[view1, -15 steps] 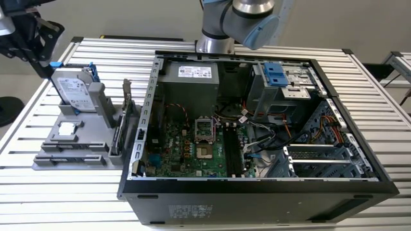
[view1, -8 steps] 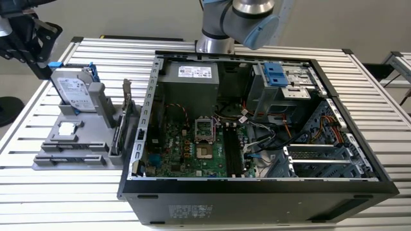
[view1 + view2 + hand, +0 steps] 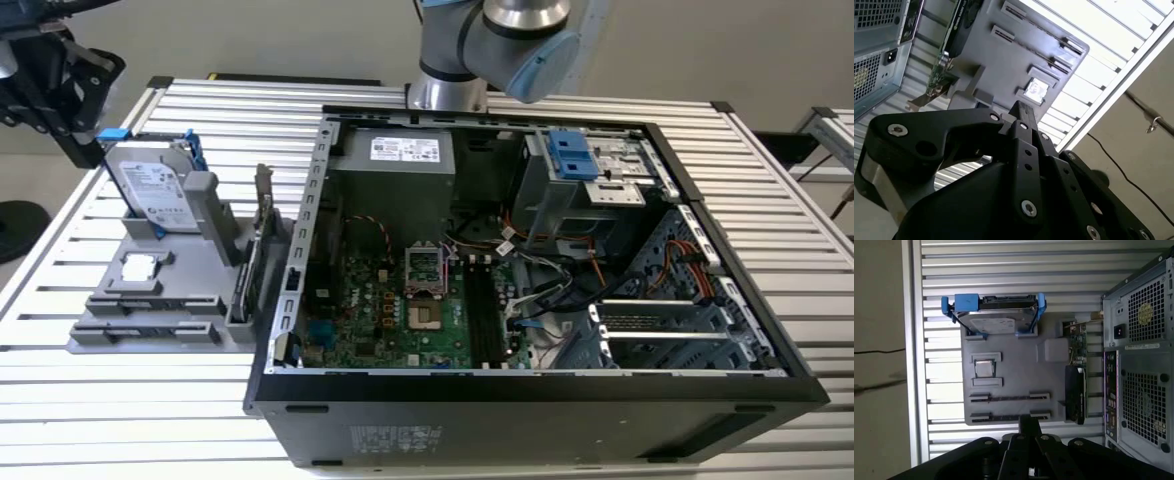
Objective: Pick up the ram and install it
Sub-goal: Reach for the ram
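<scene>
- You are looking at the gripper (image 3: 1029,424) (image 3: 1023,111) with its black fingers drawn together; no gap is showing between them in both wrist views. Whether anything thin is pinched there, you cannot tell.
- It is hanging above the near edge of the grey fixture (image 3: 1019,370), just over the outermost of two long holders (image 3: 1009,396). The fingertips are covering part of that outer holder.
- You are not getting a sure sight of the ram. Each long holder is showing a thin dark strip in the first wrist view, and it could be a stick on edge or a bare groove.
- Further along the fixture a small silvery square (image 3: 984,368) is sitting in its frame. Beyond it the hard drive (image 3: 994,315) with blue rails is leaning, and the upright card (image 3: 1076,375) is standing at the side nearest the computer case (image 3: 534,400).
- In the exterior view the gripper is sitting at the upper left corner, partly cut off by the frame edge.
- Inside the open case, the memory slots (image 3: 483,310) are reading as dark bars, too small to tell whether a stick is seated.
</scene>
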You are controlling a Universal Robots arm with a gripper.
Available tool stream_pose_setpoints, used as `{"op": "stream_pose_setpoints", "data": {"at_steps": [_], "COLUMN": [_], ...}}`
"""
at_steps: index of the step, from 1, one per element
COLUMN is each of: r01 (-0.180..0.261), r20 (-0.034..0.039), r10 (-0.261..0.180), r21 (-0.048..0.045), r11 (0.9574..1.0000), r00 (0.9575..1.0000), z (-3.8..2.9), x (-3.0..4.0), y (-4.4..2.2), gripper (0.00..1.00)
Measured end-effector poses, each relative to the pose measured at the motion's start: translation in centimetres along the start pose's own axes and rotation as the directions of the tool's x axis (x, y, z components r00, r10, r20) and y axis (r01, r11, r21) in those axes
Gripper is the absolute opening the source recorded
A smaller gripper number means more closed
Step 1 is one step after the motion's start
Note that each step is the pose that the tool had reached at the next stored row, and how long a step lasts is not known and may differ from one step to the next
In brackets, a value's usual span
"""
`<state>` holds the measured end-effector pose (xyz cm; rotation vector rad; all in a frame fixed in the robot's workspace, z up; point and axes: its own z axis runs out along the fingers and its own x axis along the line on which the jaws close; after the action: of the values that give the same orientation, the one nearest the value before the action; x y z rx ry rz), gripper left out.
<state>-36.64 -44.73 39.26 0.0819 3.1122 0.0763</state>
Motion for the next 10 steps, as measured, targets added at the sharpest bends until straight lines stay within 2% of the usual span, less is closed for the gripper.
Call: {"op": "stream_pose_setpoints", "data": {"at_steps": [10], "r01": [0.017], "r20": [-0.0008], "r10": [-0.017], "r21": [-0.0004], "r11": [0.9999], "r00": [0.9999], "z": [-0.03], "x": [-0.01], "y": [-0.57], "gripper": [0.00]}}
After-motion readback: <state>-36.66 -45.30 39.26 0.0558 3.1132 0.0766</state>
